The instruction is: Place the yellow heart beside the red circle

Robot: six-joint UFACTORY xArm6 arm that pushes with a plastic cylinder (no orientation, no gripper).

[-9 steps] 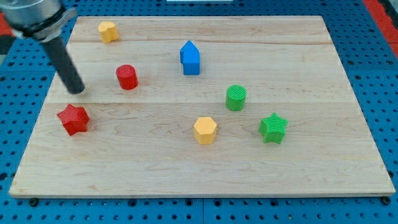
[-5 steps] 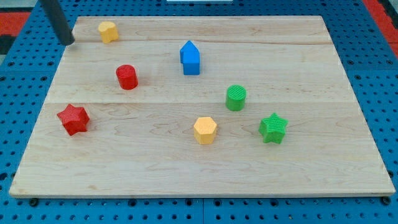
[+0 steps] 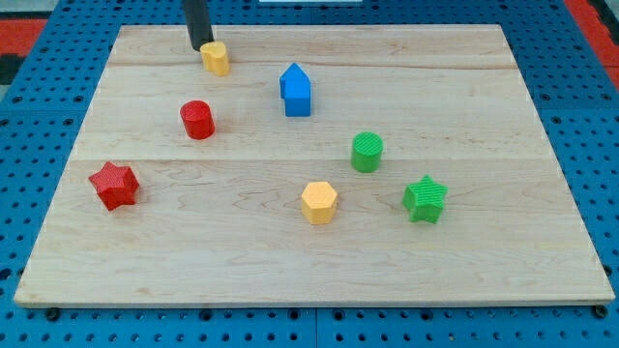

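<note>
Tip [image 3: 202,45] against ridged yellow heart [image 3: 216,58]

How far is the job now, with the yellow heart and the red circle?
Done: my tip stands against the yellow heart, at its upper left. In hand: pushing it. Left: the heart is still apart from the red circle, which lies toward the view's bottom.

The tabletop [image 3: 464,261] is pale wood, matt, grain showing; my tip [image 3: 200,45] looks dark, smooth and matt; the yellow heart [image 3: 216,58] and red circle [image 3: 196,119] look like ridged matt plastic.
</note>
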